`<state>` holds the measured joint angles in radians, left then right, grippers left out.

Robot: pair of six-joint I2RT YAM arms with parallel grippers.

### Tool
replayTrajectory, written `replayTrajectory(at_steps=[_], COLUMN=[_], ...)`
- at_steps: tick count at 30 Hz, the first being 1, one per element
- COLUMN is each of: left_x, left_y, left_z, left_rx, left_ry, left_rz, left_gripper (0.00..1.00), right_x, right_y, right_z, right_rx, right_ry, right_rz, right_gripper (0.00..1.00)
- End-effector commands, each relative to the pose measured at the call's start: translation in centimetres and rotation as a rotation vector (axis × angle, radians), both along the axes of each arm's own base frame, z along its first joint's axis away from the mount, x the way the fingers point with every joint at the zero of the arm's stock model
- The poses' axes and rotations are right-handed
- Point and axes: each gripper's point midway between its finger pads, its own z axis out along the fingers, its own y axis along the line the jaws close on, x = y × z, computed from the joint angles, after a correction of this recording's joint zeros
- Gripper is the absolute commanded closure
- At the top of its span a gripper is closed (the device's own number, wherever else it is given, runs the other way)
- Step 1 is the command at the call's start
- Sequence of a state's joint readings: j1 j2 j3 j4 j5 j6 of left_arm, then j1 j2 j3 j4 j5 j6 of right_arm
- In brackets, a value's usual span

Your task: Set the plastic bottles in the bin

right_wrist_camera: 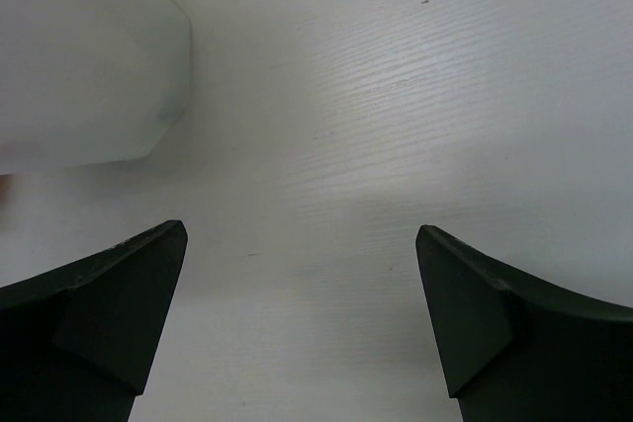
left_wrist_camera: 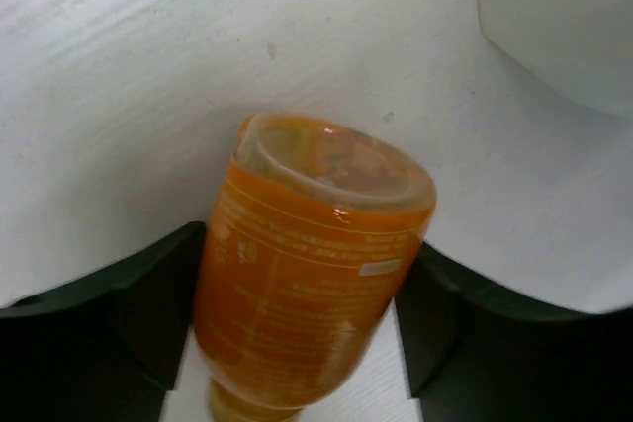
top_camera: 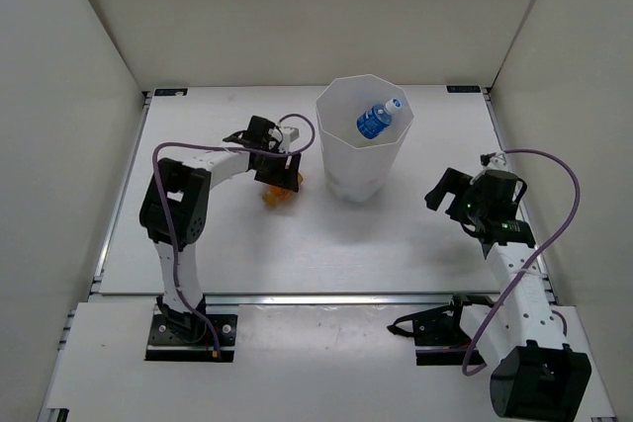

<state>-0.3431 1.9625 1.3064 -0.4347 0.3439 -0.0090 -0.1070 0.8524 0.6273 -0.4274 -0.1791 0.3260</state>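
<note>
Left fingers (left_wrist_camera: 148,303) pinch the orange bottle (left_wrist_camera: 312,274) near the bin (top_camera: 361,177); right fingers (right_wrist_camera: 109,294) spread wide

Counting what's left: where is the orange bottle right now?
In the top view, the orange bottle sits left of the bin, between the fingers of the left gripper.

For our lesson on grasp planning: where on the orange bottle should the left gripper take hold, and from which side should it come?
Grip the orange bottle across its labelled middle, from above, one finger on each long side. It lies on its side near the bin, and its body is round and even there. The left gripper straddles it so.
</note>
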Motion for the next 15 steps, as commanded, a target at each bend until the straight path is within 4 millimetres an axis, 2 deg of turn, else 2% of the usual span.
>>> replayTrajectory(at_steps=[1,3,4,6,7,8,9,10,11,13,14,15], left_x=[-0.4,-0.1,-0.1,1.0,1.4,1.8,2.6,3.0,3.2,3.5,3.8,4.0], left_y=[1.5,2.6,2.9,4.7,4.8,6.0,7.2,7.4,7.7,6.4,6.3,5.1], left_z=[2.0,3.5,5.1,8.8,11.7,14.2,16.8,20.8,23.0,29.8,31.8,34.4], left_rx=[0.071,0.084,0.071,0.077,0.045,0.058,0.086,0.084,0.068,-0.016,-0.053,-0.127], left_ry=[-0.026,-0.046,-0.067,-0.156,-0.212,-0.27,-0.341,-0.436,-0.484,-0.621,-0.669,-0.726], left_rz=[0.072,0.139,0.169,0.27,0.317,0.393,0.462,0.524,0.572,0.611,0.652,0.666], left_gripper=[0.27,0.51,0.55,0.51,0.5,0.44,0.43,0.47,0.48,0.44,0.45,0.46], right_x=[0.5,0.4,0.5,0.4,0.3,0.1,-0.1,-0.2,-0.3,-0.3,-0.4,-0.2], right_y=[0.2,0.2,0.0,0.2,0.0,0.0,0.0,-0.2,-0.4,-0.6,-0.8,-0.8], right_z=[1.6,1.3,1.7,1.6,1.5,1.1,0.6,0.3,0.0,-0.3,-0.2,0.2], right_rx=[0.023,0.017,0.014,0.008,0.003,0.004,-0.013,-0.025,-0.035,-0.061,-0.072,-0.076], right_ry=[-0.075,-0.074,-0.085,-0.085,-0.084,-0.073,-0.056,-0.041,-0.032,-0.022,-0.023,-0.042], right_rz=[0.003,0.005,0.002,0.013,0.007,0.002,0.009,0.01,0.005,0.006,0.0,-0.005], right_gripper=[0.01,0.01,0.01,0.01,0.01,0.01,0.01,0.01,0.01,0.01,0.01,0.01])
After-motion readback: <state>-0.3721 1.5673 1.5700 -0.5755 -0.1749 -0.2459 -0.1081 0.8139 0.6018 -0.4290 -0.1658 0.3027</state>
